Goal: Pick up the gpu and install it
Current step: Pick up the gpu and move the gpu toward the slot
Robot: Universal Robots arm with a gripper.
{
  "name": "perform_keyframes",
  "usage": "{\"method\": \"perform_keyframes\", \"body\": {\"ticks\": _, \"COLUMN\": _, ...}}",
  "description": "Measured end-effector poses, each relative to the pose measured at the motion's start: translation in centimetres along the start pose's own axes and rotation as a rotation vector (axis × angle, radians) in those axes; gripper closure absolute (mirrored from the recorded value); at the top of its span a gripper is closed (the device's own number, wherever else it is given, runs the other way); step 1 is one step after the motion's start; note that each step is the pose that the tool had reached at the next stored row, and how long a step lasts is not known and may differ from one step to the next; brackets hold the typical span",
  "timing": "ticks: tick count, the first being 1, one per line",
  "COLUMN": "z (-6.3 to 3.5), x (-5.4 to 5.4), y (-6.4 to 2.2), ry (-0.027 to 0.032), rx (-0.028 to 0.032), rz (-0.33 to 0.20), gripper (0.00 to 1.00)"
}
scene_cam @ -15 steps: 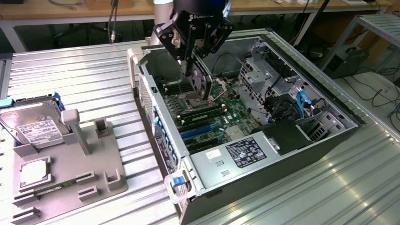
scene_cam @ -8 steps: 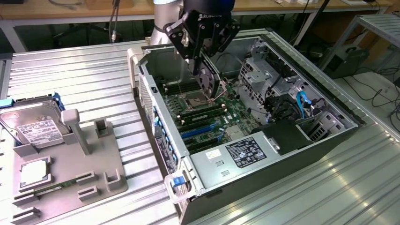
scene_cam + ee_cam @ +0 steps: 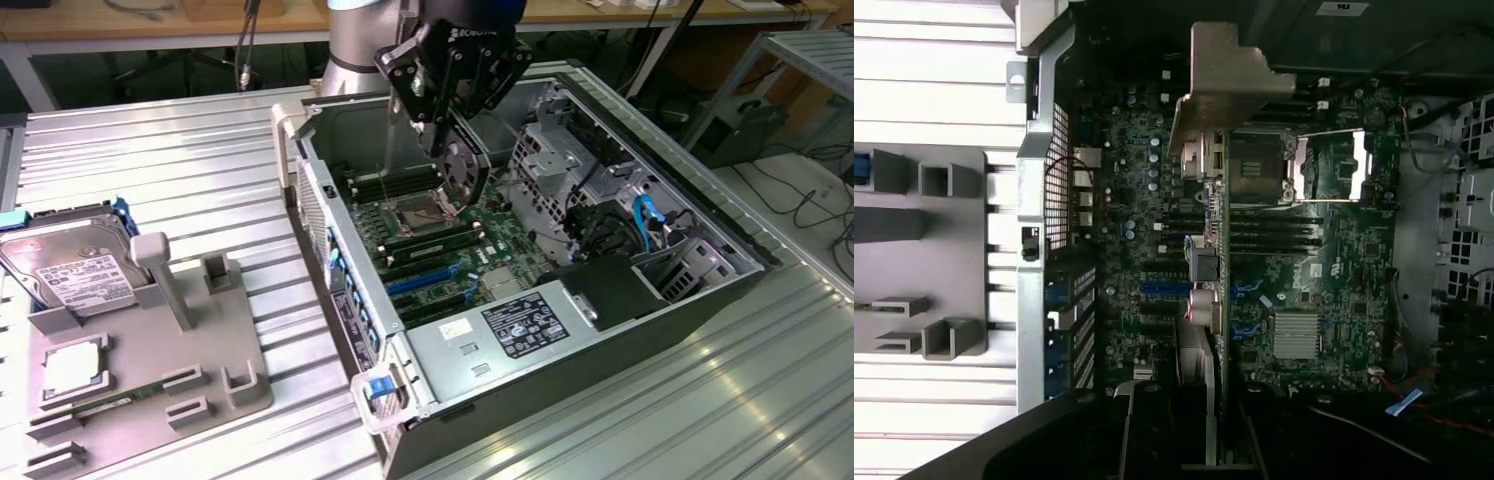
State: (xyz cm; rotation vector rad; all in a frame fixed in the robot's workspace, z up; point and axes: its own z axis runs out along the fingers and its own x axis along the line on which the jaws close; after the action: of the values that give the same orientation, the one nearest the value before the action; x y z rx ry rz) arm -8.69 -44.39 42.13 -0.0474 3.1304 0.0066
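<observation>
Overhead, gripper (image 3: 435, 112) clamped on gpu (image 3: 462, 166), above open computer case (image 3: 587, 385), motherboard (image 3: 497, 245) inside

table (image 3: 160, 170): showing ribbed bare metal, gleaming softly
case (image 3: 574, 400): showing dull grey sheet metal inside, wearing a dark matt outer wall
holder (image 3: 134, 385): looking like smooth matt grey plastic
drive (image 3: 67, 270): showing silvery metal, carrying a white paper label
gpu (image 3: 463, 168): showing a green circuit-board edge, ending in a dull grey metal bracket (image 3: 1226, 80)
board (image 3: 1334, 250): showing green circuit laminate, slightly glossy
heatsink (image 3: 1296, 335): showing finned pale metal
</observation>
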Motion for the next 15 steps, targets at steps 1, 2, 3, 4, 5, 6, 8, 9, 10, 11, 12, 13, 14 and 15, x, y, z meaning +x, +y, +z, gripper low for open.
{"method": "perform_keyframes", "body": {"ticks": 1, "z": 0.00, "x": -0.2, "y": -0.01, "ry": 0.0012, "rx": -0.0001, "rz": 0.000, "gripper": 0.72}}
{"method": "perform_keyframes", "body": {"ticks": 2, "z": 0.01, "x": -0.3, "y": -0.01, "ry": 0.0012, "rx": 0.0000, "rz": 0.000, "gripper": 0.72}}
{"method": "perform_keyframes", "body": {"ticks": 3, "z": 0.01, "x": -0.4, "y": -0.01, "ry": 0.0013, "rx": -0.0001, "rz": 0.000, "gripper": 0.72}}
{"method": "perform_keyframes", "body": {"ticks": 4, "z": 0.02, "x": -0.6, "y": -0.01, "ry": 0.0013, "rx": -0.0001, "rz": 0.000, "gripper": 0.72}}
{"method": "perform_keyframes", "body": {"ticks": 5, "z": 0.02, "x": -1.0, "y": -0.01, "ry": 0.0021, "rx": -0.0001, "rz": 0.000, "gripper": 0.72}}
{"method": "perform_keyframes", "body": {"ticks": 6, "z": 0.03, "x": -1.2, "y": -0.01, "ry": 0.0028, "rx": -0.0001, "rz": 0.000, "gripper": 0.72}}
{"method": "perform_keyframes", "body": {"ticks": 8, "z": 0.04, "x": -1.6, "y": 0.00, "ry": 0.0031, "rx": -0.0001, "rz": 0.001, "gripper": 0.72}}
{"method": "perform_keyframes", "body": {"ticks": 9, "z": 0.04, "x": -1.7, "y": 0.03, "ry": 0.0033, "rx": 0.0002, "rz": 0.001, "gripper": 0.72}}
{"method": "perform_keyframes", "body": {"ticks": 10, "z": 0.05, "x": -1.8, "y": 0.09, "ry": 0.0032, "rx": 0.0012, "rz": 0.002, "gripper": 0.72}}
{"method": "perform_keyframes", "body": {"ticks": 11, "z": 0.05, "x": -1.9, "y": 0.18, "ry": 0.0033, "rx": 0.0030, "rz": 0.003, "gripper": 0.72}}
{"method": "perform_keyframes", "body": {"ticks": 12, "z": 0.06, "x": -2.0, "y": 0.26, "ry": 0.0033, "rx": 0.0049, "rz": 0.003, "gripper": 0.72}}
{"method": "perform_keyframes", "body": {"ticks": 13, "z": 0.06, "x": -2.1, "y": 0.37, "ry": 0.0034, "rx": 0.0066, "rz": 0.004, "gripper": 0.72}}
{"method": "perform_keyframes", "body": {"ticks": 14, "z": 0.07, "x": -2.2, "y": 0.46, "ry": 0.0034, "rx": 0.0080, "rz": 0.006, "gripper": 0.72}}
{"method": "perform_keyframes", "body": {"ticks": 15, "z": 0.08, "x": -2.3, "y": 0.54, "ry": 0.0034, "rx": 0.0083, "rz": 0.010, "gripper": 0.72}}
